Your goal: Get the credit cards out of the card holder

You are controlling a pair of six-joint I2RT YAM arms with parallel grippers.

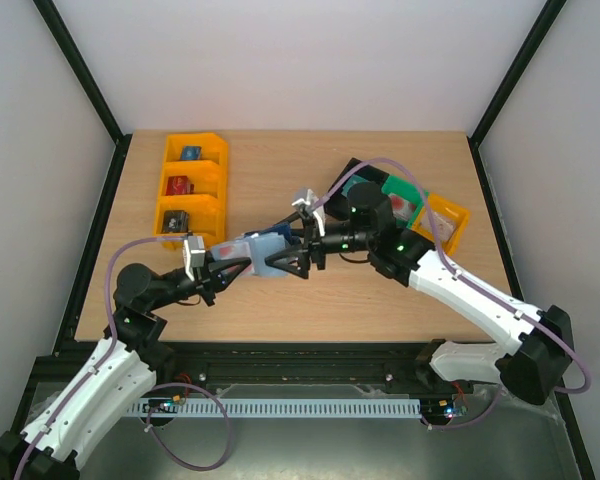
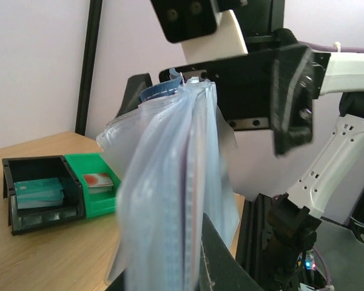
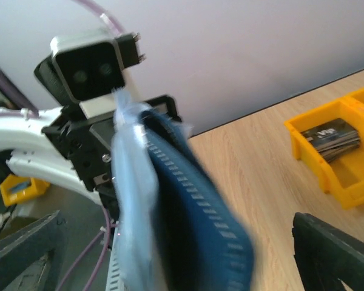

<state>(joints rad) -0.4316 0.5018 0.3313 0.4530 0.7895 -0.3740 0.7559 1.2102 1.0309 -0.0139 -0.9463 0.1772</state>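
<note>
The card holder (image 1: 268, 252) hangs in the air over the middle of the table, between my two grippers. My left gripper (image 1: 242, 263) is shut on it from the left. In the left wrist view the holder's pale translucent sleeves (image 2: 170, 182) fan out upright and fill the centre, with a dark finger (image 2: 227, 264) against them. A thin dark and pinkish edge runs between the sleeves; I cannot make out separate credit cards. My right gripper (image 1: 305, 252) is open, its fingers wide apart on either side of the holder's navy stitched cover (image 3: 200, 224), which is blurred.
A yellow three-compartment bin (image 1: 190, 188) stands at the back left and shows in the right wrist view (image 3: 327, 145). A black bin (image 1: 352, 182), a green bin (image 1: 405, 200) and an orange bin (image 1: 448, 220) stand at the back right, under the right arm.
</note>
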